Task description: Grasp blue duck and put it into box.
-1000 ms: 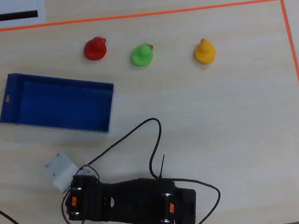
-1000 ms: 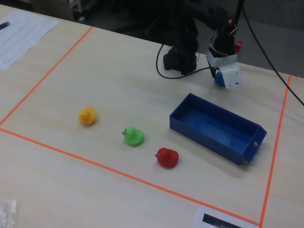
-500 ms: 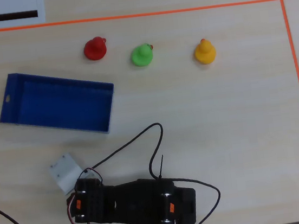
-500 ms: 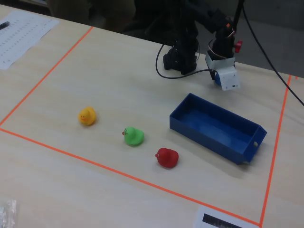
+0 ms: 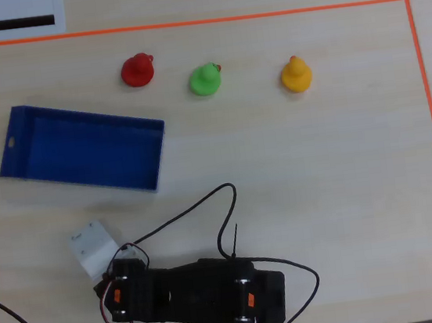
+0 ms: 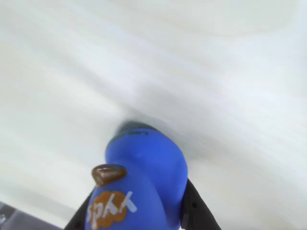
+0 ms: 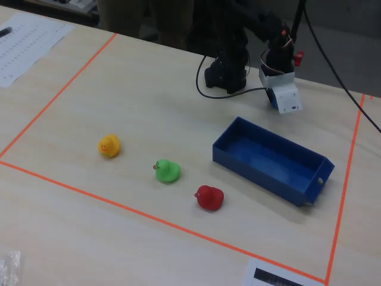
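In the wrist view my gripper [image 6: 139, 213] is shut on the blue duck [image 6: 144, 167]. The duck has a brown beak and an orange patch, and a black finger [image 6: 194, 208] shows on each side of it. The table beneath it is blurred. In the overhead view the gripper [image 5: 94, 251] sits under its white wrist housing, just below the dark-blue box [image 5: 80, 146], and the duck is hidden. In the fixed view the gripper [image 7: 286, 98] hangs behind the box [image 7: 271, 161], which holds nothing.
A red duck [image 5: 138, 69], a green duck [image 5: 205, 79] and a yellow duck [image 5: 296, 74] stand in a row beyond the box. Orange tape [image 5: 183, 24] frames the work area. The black arm base [image 5: 209, 296] and its cables lie at the near edge.
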